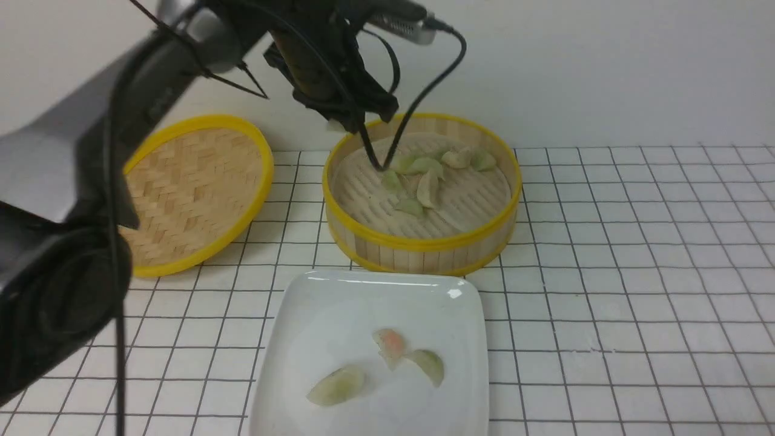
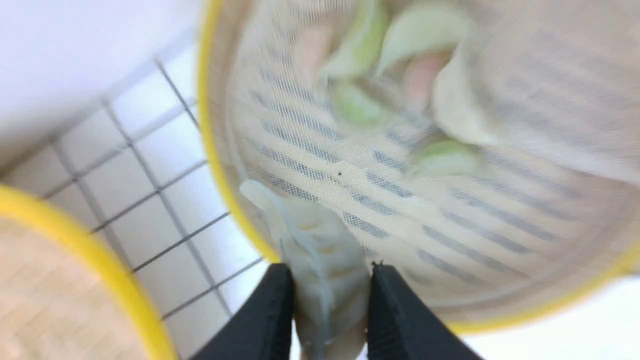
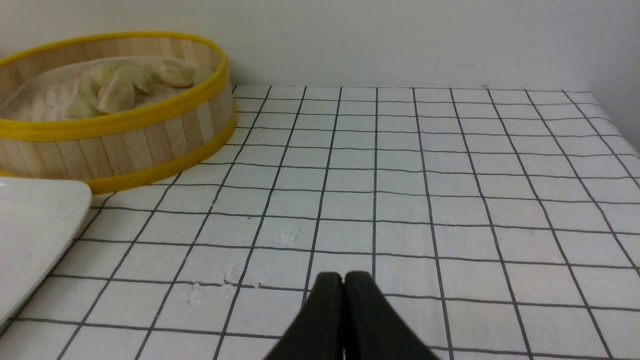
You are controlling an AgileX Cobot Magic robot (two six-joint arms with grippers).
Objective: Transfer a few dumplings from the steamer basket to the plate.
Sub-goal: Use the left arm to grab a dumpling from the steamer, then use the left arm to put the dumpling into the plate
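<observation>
- Pale, translucent pleated dumpling (image 2: 325, 265): pinched between the black fingers of the left gripper (image 2: 331, 271), above the left rim of the basket.
- Round bamboo steamer basket (image 1: 424, 245): slat walls, yellow rims, mesh-lined slatted floor. Green and beige crescent dumplings (image 1: 430, 188) are clustered toward its back.
- Glossy white rounded-square plate (image 1: 339, 303): just in front of the basket, bearing three dumplings (image 1: 337, 386).
- Shallow woven lid (image 1: 194, 188): left of the basket.
- Right gripper (image 3: 344, 285): fingers pressed together, empty, over the grid-lined cloth (image 1: 636, 272) right of the basket.
</observation>
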